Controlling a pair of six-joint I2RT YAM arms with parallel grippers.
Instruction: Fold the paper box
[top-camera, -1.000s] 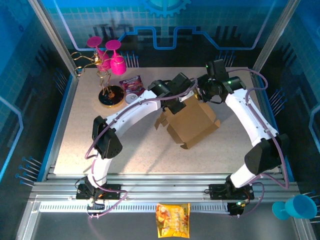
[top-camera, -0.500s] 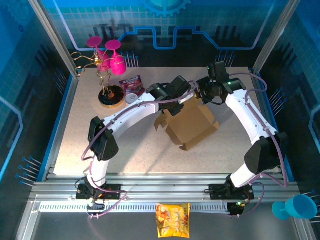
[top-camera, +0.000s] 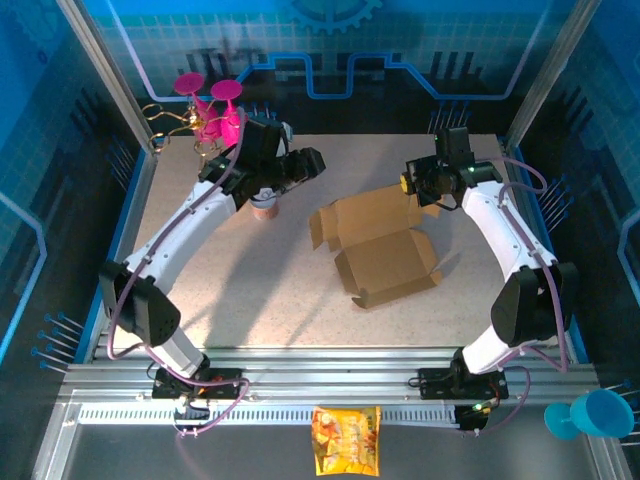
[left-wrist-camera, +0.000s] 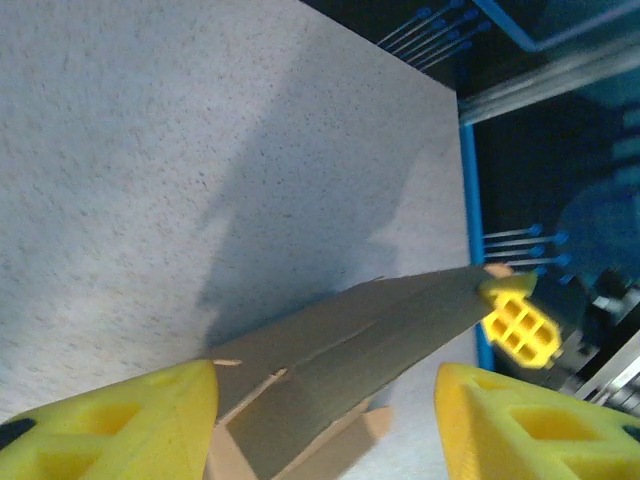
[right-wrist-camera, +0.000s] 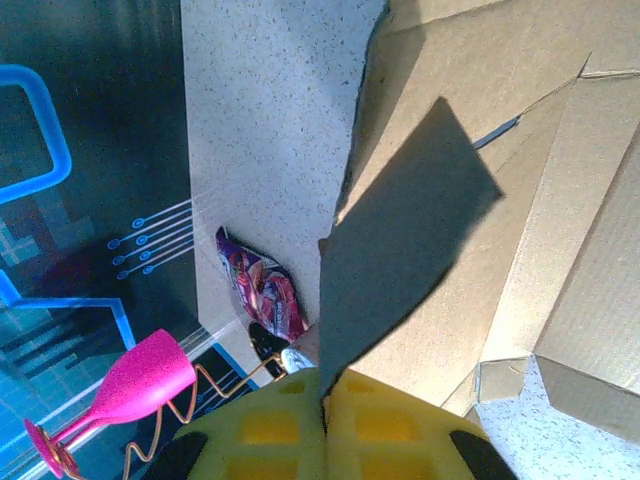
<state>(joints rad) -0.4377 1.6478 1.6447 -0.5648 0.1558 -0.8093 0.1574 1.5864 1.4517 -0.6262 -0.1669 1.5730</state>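
The paper box (top-camera: 385, 262), plain brown cardboard, lies half unfolded at the table's middle right, with a flap raised at its far right corner. My right gripper (top-camera: 418, 188) is shut on that flap; the right wrist view shows its jaws (right-wrist-camera: 324, 385) pinching the dark cardboard edge above the box panels (right-wrist-camera: 470, 270). My left gripper (top-camera: 308, 165) hangs open just left of the box, apart from it. In the left wrist view its yellow fingers (left-wrist-camera: 325, 395) stand wide, and the box (left-wrist-camera: 370, 325) lies beyond them.
Pink glasses on a gold wire stand (top-camera: 210, 110) occupy the far left corner. A purple snack pouch (right-wrist-camera: 262, 285) lies near it. A yellow snack bag (top-camera: 346, 440) rests on the front rail and a teal cup (top-camera: 590, 415) sits off the table's near right.
My left gripper has opened and moved a little way up, left and back. My right gripper has shut on the flap. The box has dropped lower and spread out.
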